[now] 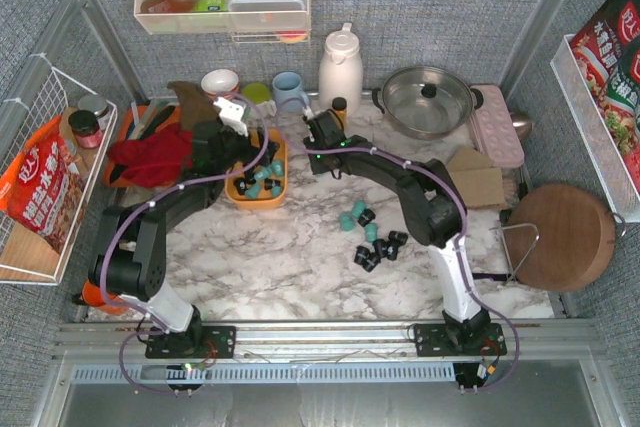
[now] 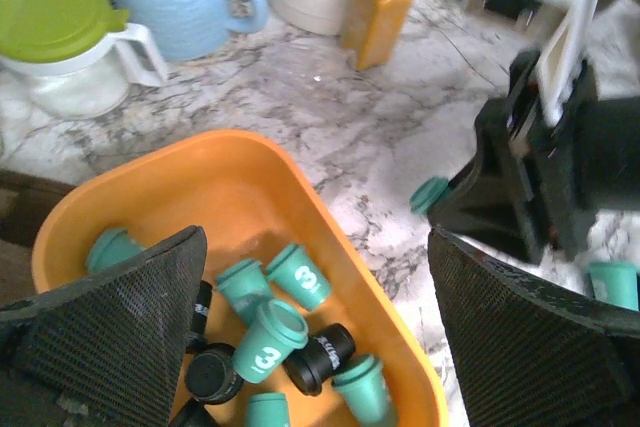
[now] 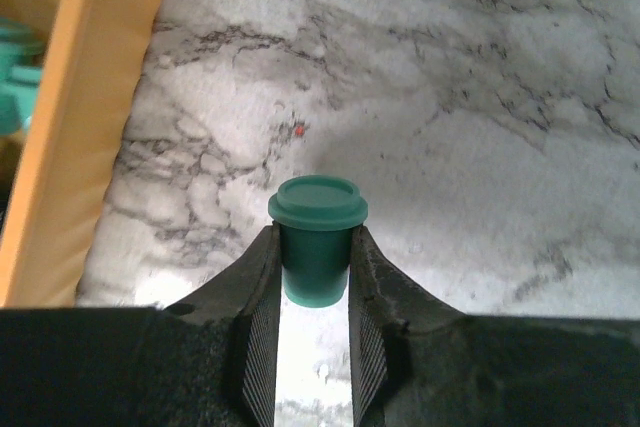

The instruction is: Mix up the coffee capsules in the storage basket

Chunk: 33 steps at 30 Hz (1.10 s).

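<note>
Capsules (image 2: 270, 342), teal and black, lie in the orange basket (image 2: 250, 172) and loose on the counter (image 3: 450, 97). Beside the basket, the right gripper (image 3: 312, 245) clamps a teal capsule (image 3: 317, 209); the left gripper (image 2: 315, 247) gapes above the basket.

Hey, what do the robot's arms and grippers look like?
The left arm and right arm are black with white base links and lilac cables running alongside. The left fingers have black mesh-textured pads; the right fingers are black with ribbed inner faces.
</note>
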Motion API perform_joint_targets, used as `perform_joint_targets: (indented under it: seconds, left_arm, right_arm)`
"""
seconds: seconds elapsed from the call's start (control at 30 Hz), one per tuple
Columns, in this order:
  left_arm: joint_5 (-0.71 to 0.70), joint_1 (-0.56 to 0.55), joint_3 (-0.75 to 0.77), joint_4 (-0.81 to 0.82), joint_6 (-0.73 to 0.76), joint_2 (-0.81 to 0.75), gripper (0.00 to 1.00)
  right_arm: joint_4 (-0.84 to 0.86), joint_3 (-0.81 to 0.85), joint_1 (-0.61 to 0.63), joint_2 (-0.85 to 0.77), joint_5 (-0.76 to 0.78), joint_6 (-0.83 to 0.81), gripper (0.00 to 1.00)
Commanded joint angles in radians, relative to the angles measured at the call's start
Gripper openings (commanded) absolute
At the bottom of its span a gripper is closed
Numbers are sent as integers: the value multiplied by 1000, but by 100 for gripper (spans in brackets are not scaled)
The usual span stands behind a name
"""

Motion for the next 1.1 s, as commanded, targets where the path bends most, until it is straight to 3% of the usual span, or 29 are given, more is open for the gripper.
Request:
perform_joint_targets:
  seconds: [0.0, 0.23, 0.4, 0.6, 1.07]
  left_arm:
    - [96, -34, -66, 132, 132, -38, 99]
    - [269, -147, -273, 411, 376, -105, 99]
    - [368, -208, -325, 527, 403, -116, 99]
    - [388, -290, -351, 543, 452, -140, 99]
    - [320, -384, -377, 554, 497, -178, 97]
  right_arm:
    - [68, -108, -2, -146, -44, 34, 21]
    - [223, -442, 0, -488, -126, 131, 20]
    - [354, -642, 3, -689, -208, 239, 21]
    - [448, -807, 32, -869, -236, 319, 20]
    - [487, -860, 111, -931, -225, 382, 19]
